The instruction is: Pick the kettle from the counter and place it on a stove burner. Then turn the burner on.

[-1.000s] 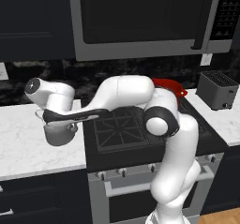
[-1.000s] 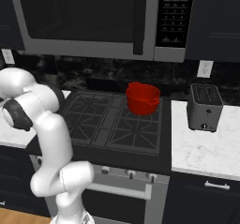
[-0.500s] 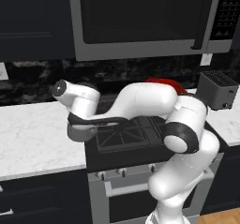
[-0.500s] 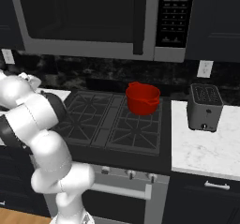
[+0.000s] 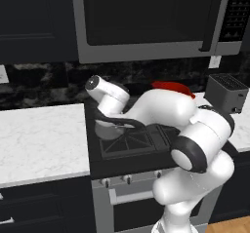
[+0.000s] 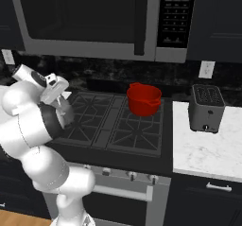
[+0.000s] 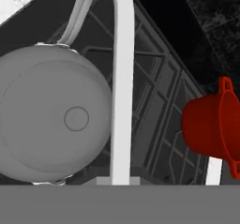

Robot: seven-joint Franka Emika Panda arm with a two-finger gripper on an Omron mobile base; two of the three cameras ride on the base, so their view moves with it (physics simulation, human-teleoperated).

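Pincer (image 5: pixel 108 121) pressed together on the kettle's thin wire handle (image 7: pixel 121 78), carrying the kettle (image 7: pixel 49 117) low over the left half of the black cooktop (image 6: pixel 118 126). In the hand view, grey lid and small central knob seen from above, grate bars passing beneath; in the left base view, the kettle body (image 5: pixel 110 129) half hidden under the white wrist. Cannot tell whether the base already touches the grate or hangs just above it.

Step in hand, judged: setting the kettle on the front-left stove burner (image 5: pixel 128 143). To do well: centre the body over the radial prongs, not across the seam between grates; lower straight down, handle kept upright to stop swinging; release only once the weight sits flat. Worth keeping well apart from the red pot (image 6: pixel 143 99) on the rear right grate. Afterwards, lift clear of the arch of the handle before heading to the knobs (image 5: pixel 128 179) on the stove front. White marble tabletop (image 5: pixel 39 139) to the left, toaster (image 6: pixel 206 108) to the right, both out of the way.
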